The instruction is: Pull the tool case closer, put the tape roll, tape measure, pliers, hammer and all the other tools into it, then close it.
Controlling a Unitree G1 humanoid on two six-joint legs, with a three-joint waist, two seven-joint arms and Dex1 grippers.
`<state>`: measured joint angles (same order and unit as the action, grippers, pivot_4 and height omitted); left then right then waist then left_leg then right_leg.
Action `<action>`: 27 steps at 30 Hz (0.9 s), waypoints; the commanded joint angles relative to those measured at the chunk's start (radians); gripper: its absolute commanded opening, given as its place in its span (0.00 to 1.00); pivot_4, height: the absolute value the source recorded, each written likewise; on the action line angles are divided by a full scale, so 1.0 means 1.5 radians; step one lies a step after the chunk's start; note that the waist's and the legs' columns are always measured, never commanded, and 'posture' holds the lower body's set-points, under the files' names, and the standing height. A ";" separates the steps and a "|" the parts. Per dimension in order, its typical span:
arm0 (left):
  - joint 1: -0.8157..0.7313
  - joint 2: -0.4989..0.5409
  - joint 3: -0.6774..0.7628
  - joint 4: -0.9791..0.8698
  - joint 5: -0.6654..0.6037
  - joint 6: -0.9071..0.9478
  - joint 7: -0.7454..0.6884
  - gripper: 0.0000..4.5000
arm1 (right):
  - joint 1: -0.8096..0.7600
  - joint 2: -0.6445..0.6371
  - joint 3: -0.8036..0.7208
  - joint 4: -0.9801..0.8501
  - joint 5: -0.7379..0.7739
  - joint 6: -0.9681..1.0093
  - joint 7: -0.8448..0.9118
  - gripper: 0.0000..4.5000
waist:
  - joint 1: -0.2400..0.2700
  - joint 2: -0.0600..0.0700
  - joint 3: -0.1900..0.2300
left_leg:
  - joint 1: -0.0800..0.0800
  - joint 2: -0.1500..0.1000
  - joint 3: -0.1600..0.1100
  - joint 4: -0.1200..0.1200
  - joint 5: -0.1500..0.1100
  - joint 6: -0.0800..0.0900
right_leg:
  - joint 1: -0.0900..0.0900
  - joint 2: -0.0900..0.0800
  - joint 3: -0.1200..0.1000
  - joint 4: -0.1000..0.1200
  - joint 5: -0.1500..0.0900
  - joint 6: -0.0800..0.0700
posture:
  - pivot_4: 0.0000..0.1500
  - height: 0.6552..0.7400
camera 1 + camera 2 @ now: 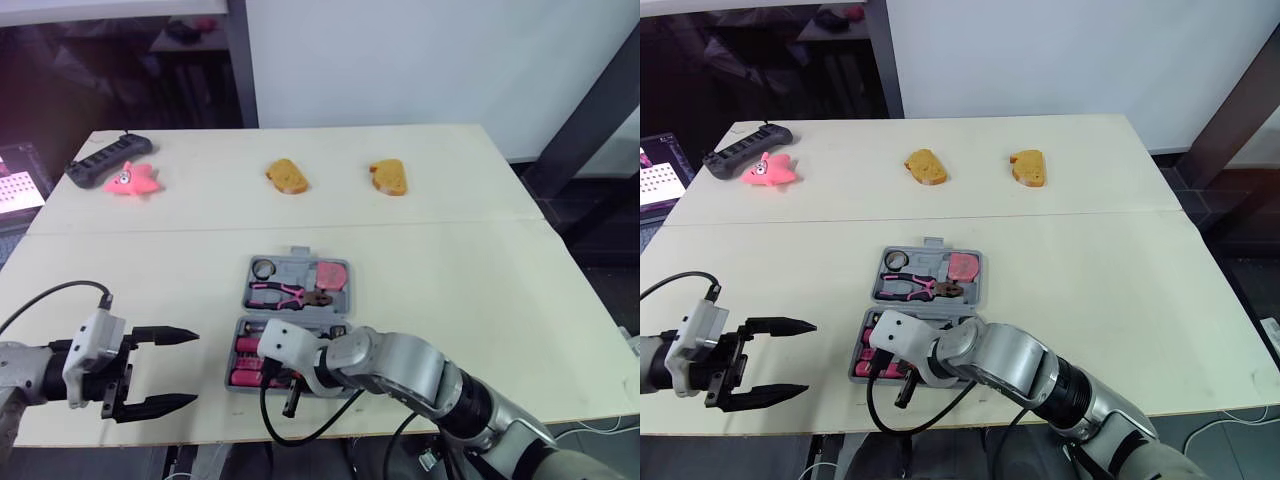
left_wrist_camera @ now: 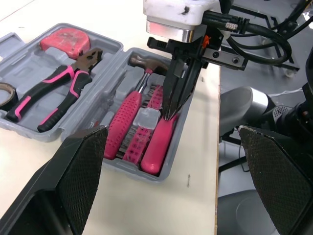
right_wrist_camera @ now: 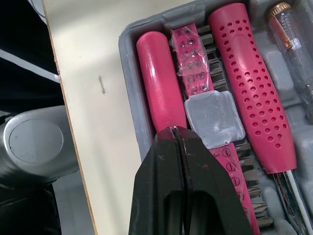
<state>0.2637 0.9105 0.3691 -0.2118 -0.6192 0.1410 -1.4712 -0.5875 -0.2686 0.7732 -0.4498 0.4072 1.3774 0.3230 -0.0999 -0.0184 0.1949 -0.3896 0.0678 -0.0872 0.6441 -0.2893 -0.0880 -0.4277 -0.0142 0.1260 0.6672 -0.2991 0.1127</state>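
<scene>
The grey tool case (image 1: 296, 268) lies open at the table's front middle. Its far half holds the tape roll (image 1: 264, 268), the pink-handled pliers (image 1: 285, 293) and the pink tape measure (image 1: 333, 273). In the near half lie the hammer (image 2: 142, 63), a pink bit set (image 3: 193, 63) and a smooth pink handle (image 3: 156, 83). My right gripper (image 3: 175, 131) is shut with nothing between its fingers, and its tips rest on that smooth handle at the case's front edge. My left gripper (image 1: 190, 368) stands open over bare table to the left of the case.
Along the back of the table lie a black power strip (image 1: 108, 158), a pink toy (image 1: 132, 180) and two bread-like pieces (image 1: 287, 176) (image 1: 389, 177). The table's front edge (image 1: 200, 430) runs just below the case.
</scene>
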 commanded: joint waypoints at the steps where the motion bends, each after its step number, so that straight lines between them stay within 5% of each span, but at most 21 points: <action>1: 0.003 0.002 0.013 -0.013 -0.003 -0.004 0.001 1.00 | 0.017 -0.006 0.023 0.029 -0.013 0.019 -0.003 0.01 | 0.000 0.000 0.000 | 0.000 0.000 0.000 0.000 0.000 0.000 | 0.000 0.000 0.000 0.000 0.000 0.000 | 1.00 1.00; 20: -0.010 0.004 0.009 -0.006 -0.002 -0.001 0.003 1.00 | 0.031 -0.012 0.071 0.062 -0.039 0.022 0.000 0.01 | -0.001 0.001 -0.005 | 0.003 0.000 0.000 0.000 0.000 0.000 | 0.003 0.000 0.000 0.000 0.000 0.000 | 1.00 1.00; 27: -0.023 -0.004 0.005 0.000 -0.005 0.006 0.018 1.00 | 0.014 -0.030 -0.047 -0.045 -0.019 -0.052 0.049 0.01 | 0.000 0.001 -0.005 | 0.003 0.000 0.000 -0.001 0.000 0.000 | 0.003 0.000 0.000 0.000 0.000 0.000 | 1.00 1.00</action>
<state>0.2297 0.9095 0.3688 -0.2114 -0.6195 0.1444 -1.4525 -0.5597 -0.2995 0.7610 -0.4637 0.3674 1.3162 0.3762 -0.0998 -0.0162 0.1878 -0.3862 0.0680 -0.0871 0.6435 -0.2893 -0.0880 -0.4247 -0.0137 0.1262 0.6672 -0.2992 0.1127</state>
